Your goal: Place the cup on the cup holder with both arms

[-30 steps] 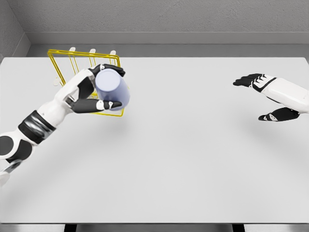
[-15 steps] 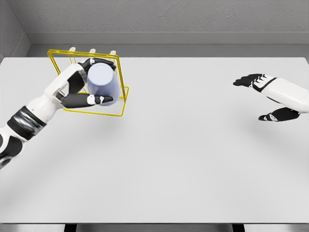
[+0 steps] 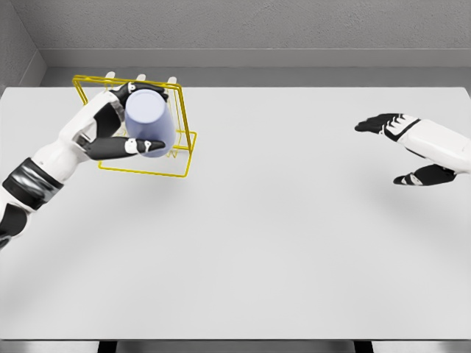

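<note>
The left robot hand (image 3: 121, 136) grips the cup (image 3: 149, 123) over the yellow wire holder (image 3: 184, 158), not yet released, while the right robot hand (image 3: 401, 147) hovers open far away.

A broad white table (image 3: 280, 243) fills the view, backed by a grey textured wall (image 3: 257, 26).

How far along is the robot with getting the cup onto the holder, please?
Done: the left hand has grasped the cup and brought it over the yellow wire cup holder. Left: seating it on a peg and letting go. The right hand hangs open at the table's right, uninvolved.
</note>
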You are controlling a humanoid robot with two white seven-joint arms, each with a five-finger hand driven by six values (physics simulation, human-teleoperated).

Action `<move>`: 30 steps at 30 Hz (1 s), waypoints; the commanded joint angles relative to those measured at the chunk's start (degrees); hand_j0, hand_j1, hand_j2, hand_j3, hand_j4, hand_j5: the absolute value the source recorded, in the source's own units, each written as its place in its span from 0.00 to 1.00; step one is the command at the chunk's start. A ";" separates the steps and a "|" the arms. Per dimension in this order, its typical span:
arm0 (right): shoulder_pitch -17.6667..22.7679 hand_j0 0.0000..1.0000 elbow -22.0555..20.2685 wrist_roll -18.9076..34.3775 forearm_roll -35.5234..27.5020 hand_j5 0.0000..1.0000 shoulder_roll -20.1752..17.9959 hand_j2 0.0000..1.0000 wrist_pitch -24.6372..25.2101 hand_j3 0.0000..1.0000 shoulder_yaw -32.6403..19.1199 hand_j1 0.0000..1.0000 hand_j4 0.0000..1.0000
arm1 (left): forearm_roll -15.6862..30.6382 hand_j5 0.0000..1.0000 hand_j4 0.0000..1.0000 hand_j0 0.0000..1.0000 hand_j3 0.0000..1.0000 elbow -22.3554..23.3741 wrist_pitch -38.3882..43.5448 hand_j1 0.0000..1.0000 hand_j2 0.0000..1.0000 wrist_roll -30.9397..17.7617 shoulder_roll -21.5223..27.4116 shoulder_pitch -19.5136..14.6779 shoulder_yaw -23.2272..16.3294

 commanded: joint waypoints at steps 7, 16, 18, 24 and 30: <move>0.00 1.00 0.08 -0.03 -0.41 1.00 -0.05 1.00 0.17 1.00 0.00 1.00 1.00 | 0.97 0.71 0.71 0.71 0.71 1.03 0.18 0.71 0.71 0.01 0.31 0.00 1.33; 0.00 1.00 -0.18 -0.03 -0.41 1.00 -0.05 1.00 0.17 1.00 0.00 1.00 1.00 | 0.97 0.71 0.71 0.71 0.71 2.61 0.27 0.71 0.71 0.10 0.14 -0.18 1.68; 0.00 1.00 -0.18 -0.03 -0.41 1.00 -0.05 1.00 0.17 1.00 0.00 1.00 1.00 | 0.97 0.71 0.71 0.71 0.71 3.31 0.36 0.71 0.71 0.10 -0.30 -0.18 1.68; 0.00 1.00 -0.18 -0.03 -0.41 1.00 -0.05 1.00 0.17 1.00 0.00 1.00 1.00 | 1.06 0.71 0.71 0.71 0.71 3.75 0.36 0.71 0.71 0.10 -0.30 -0.35 1.68; 0.00 1.00 -0.18 -0.03 -0.41 1.00 -0.05 1.00 0.17 1.00 0.00 1.00 1.00 | 1.06 0.71 0.71 0.71 0.71 3.93 0.53 0.71 0.71 0.10 -1.01 -1.40 1.50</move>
